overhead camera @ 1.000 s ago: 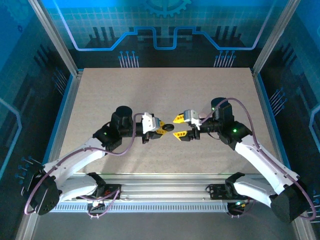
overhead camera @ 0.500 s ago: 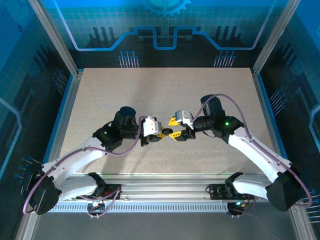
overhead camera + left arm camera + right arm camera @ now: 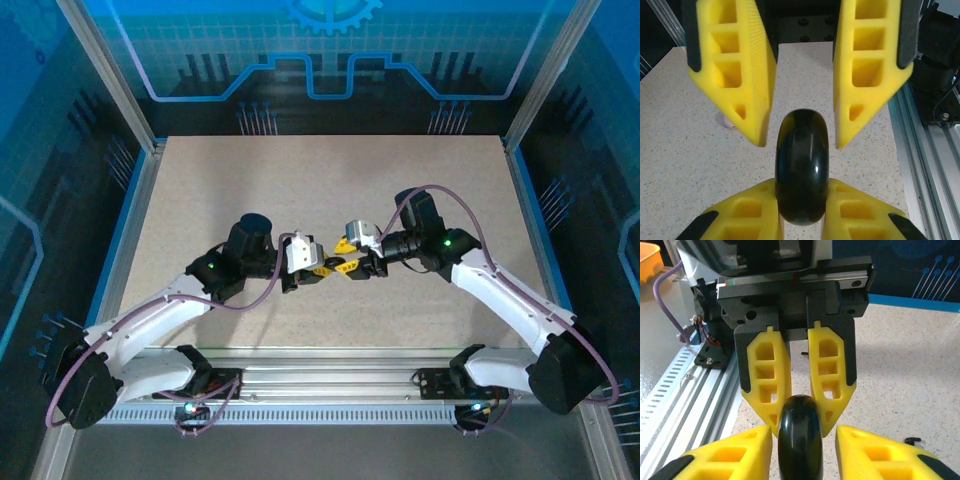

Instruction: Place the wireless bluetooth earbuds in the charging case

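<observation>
The left end effector [image 3: 801, 186] is clamped on the black round charging case [image 3: 801, 160] over the middle of the worktop [image 3: 300, 180]. The right end effector [image 3: 803, 432] straddles it, fingers apart.

A table [image 3: 320, 185] with a speckled beige top stands inside a cage of silver metal posts [image 3: 108, 72]. Blue strips [image 3: 128, 240] run along its left and right edges, and a ribbed aluminium rail [image 3: 330, 385] runs along its near edge. The back panel [image 3: 420, 45] is bright blue with a grid, circuit lines and a gear outline [image 3: 332, 12]. The side panels [image 3: 40, 150] are darker. Light falls evenly, casting soft shadows.
</observation>
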Controlling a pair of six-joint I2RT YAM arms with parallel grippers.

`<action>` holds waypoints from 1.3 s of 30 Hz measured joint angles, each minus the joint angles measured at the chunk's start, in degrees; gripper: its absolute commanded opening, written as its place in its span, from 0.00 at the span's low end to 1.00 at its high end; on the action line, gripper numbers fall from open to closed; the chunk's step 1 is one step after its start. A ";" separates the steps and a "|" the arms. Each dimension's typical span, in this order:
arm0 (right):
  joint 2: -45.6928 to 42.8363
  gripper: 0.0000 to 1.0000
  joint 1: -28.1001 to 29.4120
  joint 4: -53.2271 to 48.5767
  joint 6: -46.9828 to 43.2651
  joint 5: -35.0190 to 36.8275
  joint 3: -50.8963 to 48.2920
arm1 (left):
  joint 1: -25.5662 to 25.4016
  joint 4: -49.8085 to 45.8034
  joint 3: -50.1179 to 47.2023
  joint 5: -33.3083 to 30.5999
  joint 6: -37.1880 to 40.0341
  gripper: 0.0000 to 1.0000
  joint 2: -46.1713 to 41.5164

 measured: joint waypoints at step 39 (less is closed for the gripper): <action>-4.39 0.22 -3.72 20.33 14.62 -8.55 -7.30 | 1.31 20.39 -6.19 5.18 -10.62 0.38 -1.99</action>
